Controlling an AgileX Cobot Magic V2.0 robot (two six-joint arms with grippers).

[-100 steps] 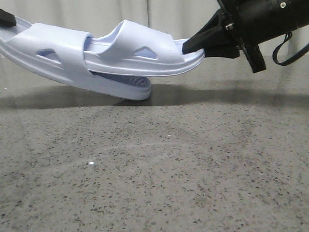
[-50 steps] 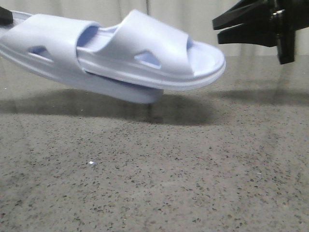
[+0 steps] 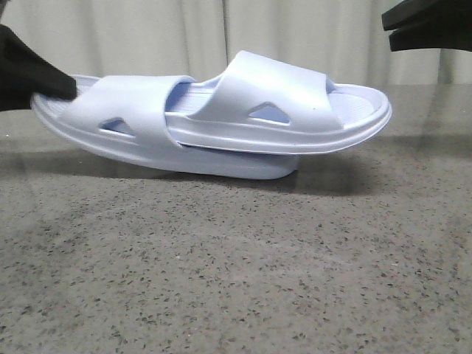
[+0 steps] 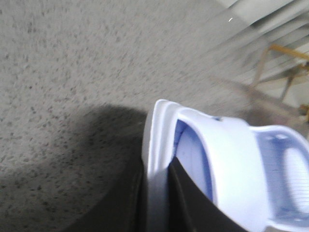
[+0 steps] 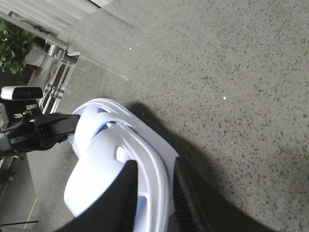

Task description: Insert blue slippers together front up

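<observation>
While the left hand [image 3: 51, 82] pinches the nested blue slippers [image 3: 221, 122], the right hand [image 3: 428, 26] hangs spread.

Even daylight; left wrist view perhaps motion-blurred.

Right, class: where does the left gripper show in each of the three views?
Front: left gripper at the far left edge, gripping the slippers.
Left wrist: gripper at bottom, jaws clamping a slipper rim.
Right wrist: gripper at left, on the slippers' far end.
Shared landmark: the slippers.

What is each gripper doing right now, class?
Left gripper: closed on the blue slippers.
Right gripper: open, its fingers apart and clear of the slippers.
</observation>
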